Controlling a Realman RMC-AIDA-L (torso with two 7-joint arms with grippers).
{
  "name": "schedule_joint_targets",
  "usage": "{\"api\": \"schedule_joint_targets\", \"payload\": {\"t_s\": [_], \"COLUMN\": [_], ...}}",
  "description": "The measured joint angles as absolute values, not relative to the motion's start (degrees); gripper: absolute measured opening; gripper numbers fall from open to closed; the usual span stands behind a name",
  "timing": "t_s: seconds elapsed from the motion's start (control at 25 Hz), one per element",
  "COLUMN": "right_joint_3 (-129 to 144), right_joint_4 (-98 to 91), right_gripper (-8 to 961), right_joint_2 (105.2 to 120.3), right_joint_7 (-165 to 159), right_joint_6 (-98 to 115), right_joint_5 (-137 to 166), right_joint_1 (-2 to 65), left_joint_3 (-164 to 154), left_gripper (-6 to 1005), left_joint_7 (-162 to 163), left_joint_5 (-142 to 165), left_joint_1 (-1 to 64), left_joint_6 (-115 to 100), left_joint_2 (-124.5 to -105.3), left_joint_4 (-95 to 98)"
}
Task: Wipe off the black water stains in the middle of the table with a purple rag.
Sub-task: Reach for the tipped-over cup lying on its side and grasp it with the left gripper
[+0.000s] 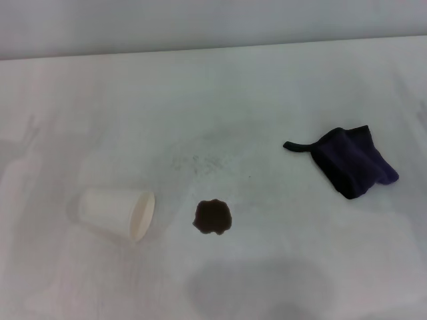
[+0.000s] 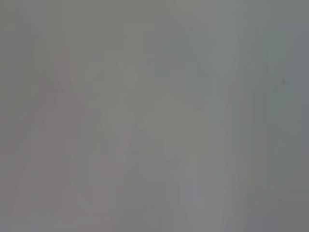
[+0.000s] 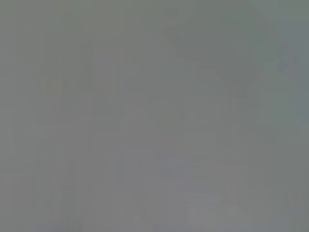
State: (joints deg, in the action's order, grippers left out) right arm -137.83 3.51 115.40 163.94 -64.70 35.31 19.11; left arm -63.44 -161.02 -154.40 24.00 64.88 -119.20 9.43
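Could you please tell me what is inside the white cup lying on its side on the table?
The cup faces its open mouth toward the stain; the visible inner wall looks bare, though deeper inside is hidden.

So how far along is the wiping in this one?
Nothing looks done: the black water stain sits whole on the table, right of a tipped white cup. Nothing is in hand; the purple rag lies bunched and untouched further right, and no pincer shows in any view. Left: fetch the rag, then wipe.
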Motion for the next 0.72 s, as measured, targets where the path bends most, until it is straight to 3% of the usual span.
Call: {"api": "schedule_joint_targets", "payload": {"t_s": [0.72], "right_joint_3": [-138.22], "right_joint_4": [3.67], "right_gripper": [873], "right_joint_2": [115.23], "right_joint_7": [164.33], "right_joint_6": [-64.53], "right_joint_5": [35.06], "right_joint_1": [18.02], "left_joint_3": [-63.84], "left_gripper": [877], "left_joint_7": [-148.31], "left_joint_5": [-142.49], "left_joint_1": [22.64], "left_joint_6": [57.76], "left_joint_2": [-118.22], "left_joint_4": [20.51]}}
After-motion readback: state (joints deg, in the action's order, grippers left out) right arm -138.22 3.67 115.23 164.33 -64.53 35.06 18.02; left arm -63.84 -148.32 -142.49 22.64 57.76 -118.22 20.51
